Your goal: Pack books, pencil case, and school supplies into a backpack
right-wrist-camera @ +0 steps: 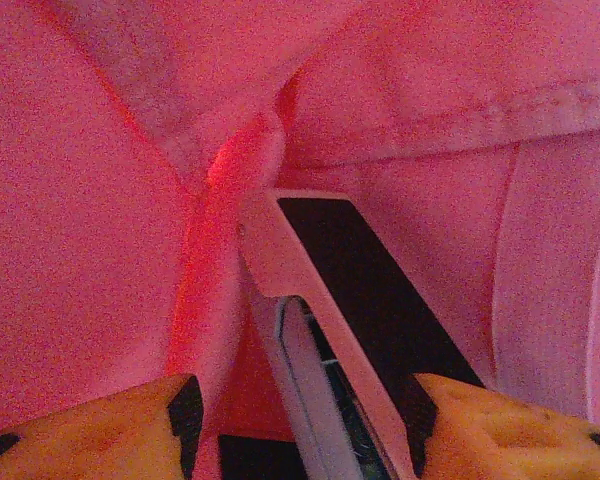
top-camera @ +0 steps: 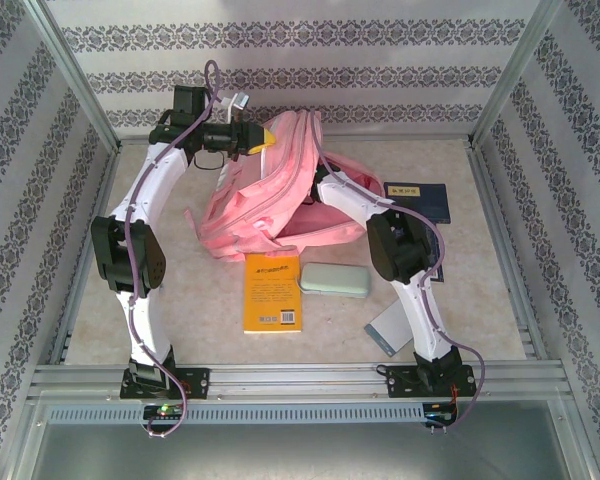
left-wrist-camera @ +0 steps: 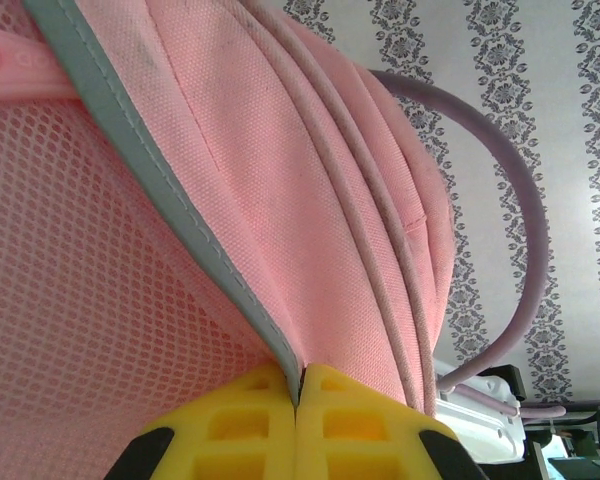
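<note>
**Left pincer holds the bag's rim; right pincer is wide inside the bag**

Your pink backpack (top-camera: 265, 205) lies in the middle of the desk (top-camera: 195, 300), toward the far side. Your left pincer (top-camera: 264, 138) is at the far top end of the bag. In the left wrist view, the left pincer (left-wrist-camera: 298, 400) is pressed tight on the grey-trimmed rim of the backpack (left-wrist-camera: 310, 200). Its two yellow fingers (left-wrist-camera: 235, 425) meet on the cloth.

Your right arm (top-camera: 350, 200) reaches into the bag from the right side. In the right wrist view, the pink cloth of the backpack (right-wrist-camera: 100, 200) is all around. Your right pincer (right-wrist-camera: 305, 390) is wide apart. A pale stapler (right-wrist-camera: 365, 290) with a black top sits tilted between its fingers. The stapler is close against the right finger (right-wrist-camera: 500, 420). You can see a gap between the stapler and the left finger (right-wrist-camera: 100, 425).

The yellow book (top-camera: 272, 290) lies flat on the desk, just on the near side of the bag. The mint-green pencil case (top-camera: 335, 280) lies just beside it on the right. A navy book (top-camera: 417, 200) lies flat to the right of the bag, past your right arm. A thin grey-blue pad (top-camera: 388, 328) lies near the base of your right arm, partly under the arm.
</note>
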